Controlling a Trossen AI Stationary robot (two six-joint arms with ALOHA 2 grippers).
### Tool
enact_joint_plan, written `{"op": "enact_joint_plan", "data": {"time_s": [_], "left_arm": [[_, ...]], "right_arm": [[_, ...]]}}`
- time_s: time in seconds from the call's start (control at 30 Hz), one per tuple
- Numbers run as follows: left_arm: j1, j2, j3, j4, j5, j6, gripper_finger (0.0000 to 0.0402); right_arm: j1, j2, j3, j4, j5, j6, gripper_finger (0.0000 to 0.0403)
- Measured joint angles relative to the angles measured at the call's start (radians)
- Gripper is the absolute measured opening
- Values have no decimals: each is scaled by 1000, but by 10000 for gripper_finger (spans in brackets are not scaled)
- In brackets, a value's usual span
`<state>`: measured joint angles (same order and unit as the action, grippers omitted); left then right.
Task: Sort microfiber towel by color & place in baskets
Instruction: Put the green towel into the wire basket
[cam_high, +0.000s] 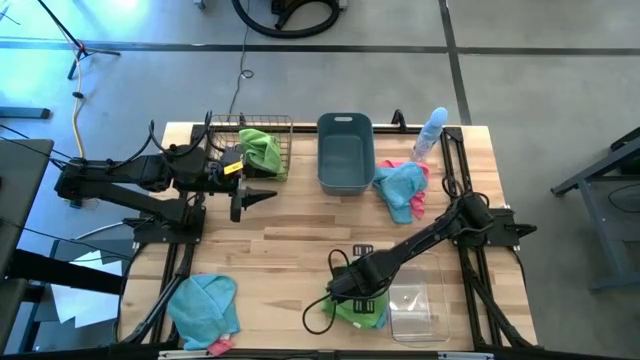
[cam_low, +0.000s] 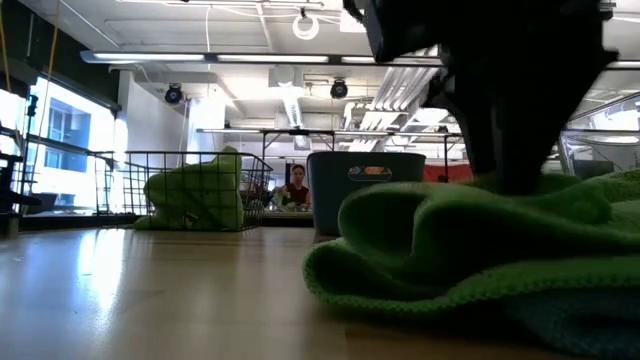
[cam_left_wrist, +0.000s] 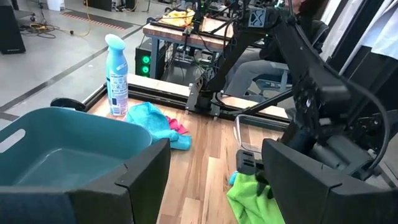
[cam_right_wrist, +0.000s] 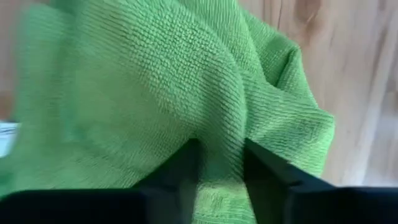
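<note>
Right arm: reaches from the table's right side down toward the near edge, wrist bent low over the wood.
Right gripper (cam_right_wrist: 219, 163): pressed into a green towel (cam_right_wrist: 155, 93); the 2 fingers are narrowed with a fold of the cloth pinched between them.
Green towel, place: lies bunched on the table (cam_high: 290, 230) near the front edge, just beside the clear bin (cam_high: 415, 310).
Left arm: stretched in from the left side, lying level above the table near the wire basket (cam_high: 262, 128).
Left gripper (cam_high: 262, 197): fingers spread wide, nothing between them, apart from every cloth.
Wire basket: holds 1 green towel (cam_high: 262, 150).
Grey-blue tub (cam_high: 345, 152): stands at the back middle, no cloth seen in it.
Blue and pink towels (cam_high: 402, 188): heaped just right of the tub, near a spray bottle (cam_high: 431, 133).
Second blue towel (cam_high: 205, 303): at the front left corner, with a bit of pink under it.
Writing: the bottle's label and a mark on the tub's front are too small to read.
</note>
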<state>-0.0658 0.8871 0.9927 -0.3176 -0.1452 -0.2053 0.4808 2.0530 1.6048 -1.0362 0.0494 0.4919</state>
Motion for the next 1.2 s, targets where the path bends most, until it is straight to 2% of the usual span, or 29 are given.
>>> {"op": "enact_joint_plan", "data": {"time_s": [0.17,0.23,0.43,0.67,0.83,1.0,1.2], "left_arm": [[0,0,0,0,-17,1,241],[0,0,0,0,-26,1,241],[0,-4,0,-1,-34,45,241],[0,-28,0,2,-33,53,241],[0,-93,0,20,65,39,241],[-1,-155,0,64,158,-24,241],[-1,-150,0,68,224,-30,241]], "right_arm": [[0,-59,44,-46,0,-7,17],[-4,-90,58,-61,0,-20,5],[-37,-169,160,-111,7,-21,2],[-93,-189,350,-107,135,-58,1],[-132,-190,430,-66,186,-130,1],[-177,-190,465,132,187,-242,0],[-235,-190,466,319,185,-364,0]]}}
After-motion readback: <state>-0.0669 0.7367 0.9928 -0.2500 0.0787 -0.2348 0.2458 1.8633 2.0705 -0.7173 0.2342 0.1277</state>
